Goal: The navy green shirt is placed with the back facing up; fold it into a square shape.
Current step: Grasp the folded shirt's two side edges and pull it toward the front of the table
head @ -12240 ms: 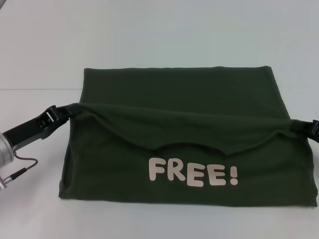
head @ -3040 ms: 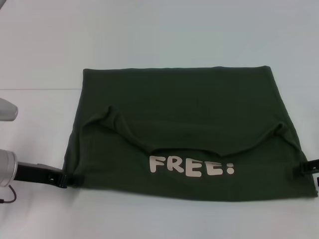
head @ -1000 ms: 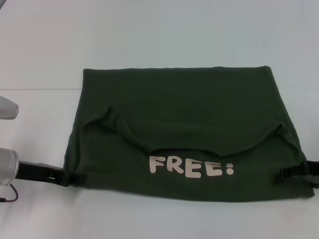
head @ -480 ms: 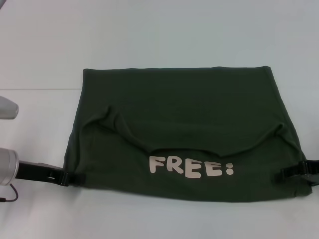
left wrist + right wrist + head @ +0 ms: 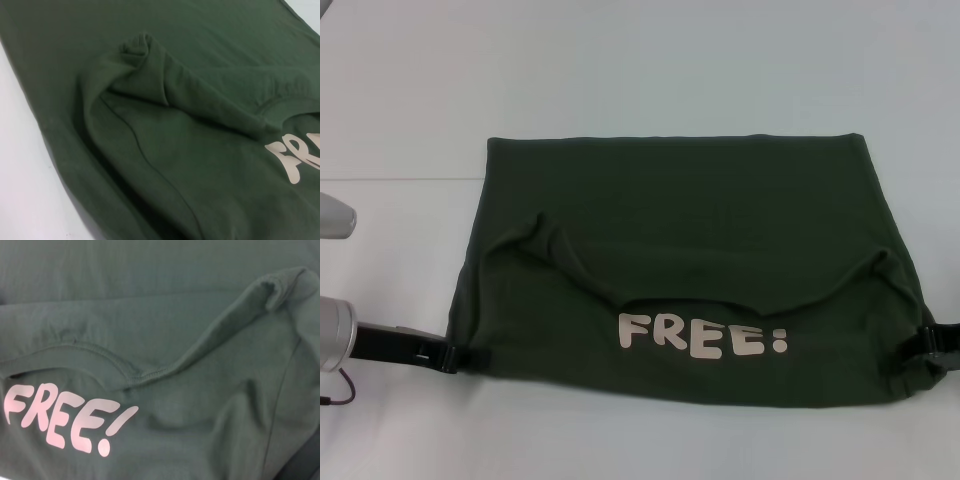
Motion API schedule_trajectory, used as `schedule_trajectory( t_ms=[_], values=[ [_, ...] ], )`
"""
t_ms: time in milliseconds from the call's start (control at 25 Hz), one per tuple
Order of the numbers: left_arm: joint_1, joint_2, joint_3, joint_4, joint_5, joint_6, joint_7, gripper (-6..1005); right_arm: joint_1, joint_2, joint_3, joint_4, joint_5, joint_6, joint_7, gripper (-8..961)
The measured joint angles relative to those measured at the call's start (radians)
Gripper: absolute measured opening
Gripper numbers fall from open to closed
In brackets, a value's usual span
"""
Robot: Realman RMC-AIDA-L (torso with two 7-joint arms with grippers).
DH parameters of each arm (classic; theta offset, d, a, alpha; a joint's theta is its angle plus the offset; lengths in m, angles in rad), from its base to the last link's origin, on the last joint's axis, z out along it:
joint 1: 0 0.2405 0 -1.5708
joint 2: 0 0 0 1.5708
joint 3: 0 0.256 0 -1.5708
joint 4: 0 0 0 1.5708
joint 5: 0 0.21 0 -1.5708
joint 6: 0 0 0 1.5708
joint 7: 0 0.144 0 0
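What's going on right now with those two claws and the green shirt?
Left gripper at the shirt's near-left corner, right gripper at its near-right edge. Navy green shirt lies partly folded on the table, pale FREE! lettering showing. Nothing in the way.

I count one navy green shirt bearing one printed word, on one tabletop, and my two grippers: left gripper, right gripper.

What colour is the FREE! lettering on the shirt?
Pale pinkish-white lettering on the dark olive-green shirt; it shows best in the right wrist view.
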Motion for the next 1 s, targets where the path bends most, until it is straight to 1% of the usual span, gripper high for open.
schedule_trajectory(
  t_ms=[120, 400, 480, 560, 680, 840, 1000],
  values=[
    [0.000, 0.000, 0.000, 0.000, 0.000, 0.000, 0.000, 62, 0.000, 0.000, 0.000, -0.002, 0.000, 0.000, 0.001, 306],
    [0.000, 0.000, 0.000, 0.000, 0.000, 0.000, 0.000, 62, 0.000, -0.001, 0.000, -0.006, 0.000, -0.003, 0.001, 82],
    [0.000, 0.000, 0.000, 0.000, 0.000, 0.000, 0.000, 62, 0.000, -0.002, 0.000, -0.007, 0.000, -0.004, -0.002, 58],
    [0.000, 0.002, -0.001, 0.000, 0.000, 0.000, -0.006, 62, 0.000, -0.003, 0.001, -0.008, 0.002, -0.011, -0.010, 58],
    [0.000, 0.012, -0.002, 0.000, 0.000, 0.016, -0.024, 62, -0.001, -0.008, 0.007, -0.011, 0.007, -0.036, -0.035, 59],
    [-0.001, 0.035, -0.002, 0.009, 0.000, 0.074, -0.060, 62, -0.009, -0.016, 0.009, -0.030, 0.008, -0.089, -0.072, 60],
    [0.001, 0.056, 0.000, 0.021, 0.007, 0.157, -0.096, 63, -0.027, -0.026, 0.007, -0.049, 0.005, -0.178, -0.122, 60]
  ],
)
